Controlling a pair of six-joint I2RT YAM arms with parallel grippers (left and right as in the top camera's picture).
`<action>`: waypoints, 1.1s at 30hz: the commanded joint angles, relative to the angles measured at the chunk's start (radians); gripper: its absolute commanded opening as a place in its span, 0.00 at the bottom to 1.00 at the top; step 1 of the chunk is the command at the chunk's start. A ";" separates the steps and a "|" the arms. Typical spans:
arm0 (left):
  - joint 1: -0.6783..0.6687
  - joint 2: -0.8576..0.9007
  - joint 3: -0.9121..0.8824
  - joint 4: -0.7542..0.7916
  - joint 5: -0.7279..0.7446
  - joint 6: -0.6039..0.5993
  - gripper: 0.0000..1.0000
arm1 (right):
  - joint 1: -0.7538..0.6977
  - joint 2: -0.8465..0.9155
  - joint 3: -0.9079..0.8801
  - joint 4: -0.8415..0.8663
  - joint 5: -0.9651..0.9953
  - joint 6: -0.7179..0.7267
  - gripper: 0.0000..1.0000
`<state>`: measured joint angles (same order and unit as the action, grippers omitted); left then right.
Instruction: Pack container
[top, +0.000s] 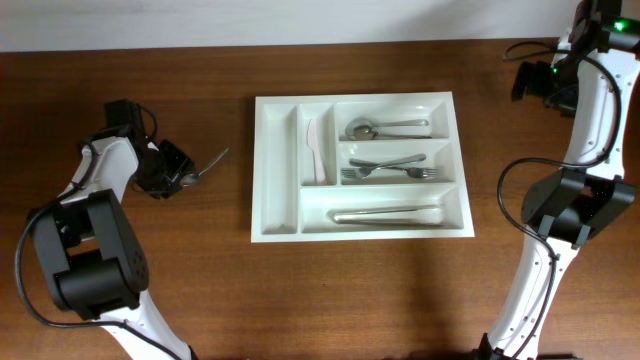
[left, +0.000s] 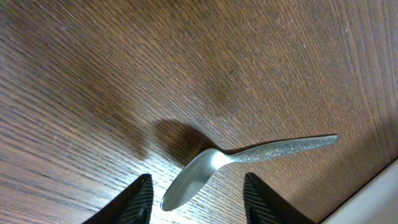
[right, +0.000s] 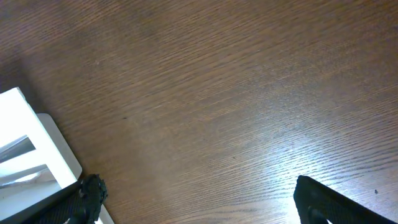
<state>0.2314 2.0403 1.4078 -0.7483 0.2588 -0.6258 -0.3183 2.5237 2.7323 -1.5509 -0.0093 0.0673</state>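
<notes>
A spoon (left: 261, 151) lies, bowl inside the parted tool (left: 198, 186).

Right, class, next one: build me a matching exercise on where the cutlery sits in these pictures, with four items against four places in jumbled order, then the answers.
Items
1. loose spoon
2. forks
3. pale knife
4. packed spoon

Places
A. second narrow upright compartment of the container
B. top long compartment
C. on the table, between the open fingers of the left gripper
D. middle long compartment

Pairs: 1-C, 2-D, 3-A, 4-B
</notes>
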 joint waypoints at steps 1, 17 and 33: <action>0.000 0.007 -0.014 0.007 0.014 -0.010 0.43 | 0.004 -0.019 0.015 -0.001 -0.006 -0.008 0.99; -0.021 0.007 -0.065 0.071 0.008 -0.010 0.41 | 0.004 -0.019 0.015 -0.001 -0.006 -0.008 0.99; -0.031 0.007 -0.114 0.155 0.030 -0.010 0.18 | 0.004 -0.019 0.015 -0.001 -0.006 -0.008 0.99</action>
<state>0.2050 2.0365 1.3159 -0.5896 0.2882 -0.6334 -0.3183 2.5237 2.7323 -1.5509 -0.0093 0.0666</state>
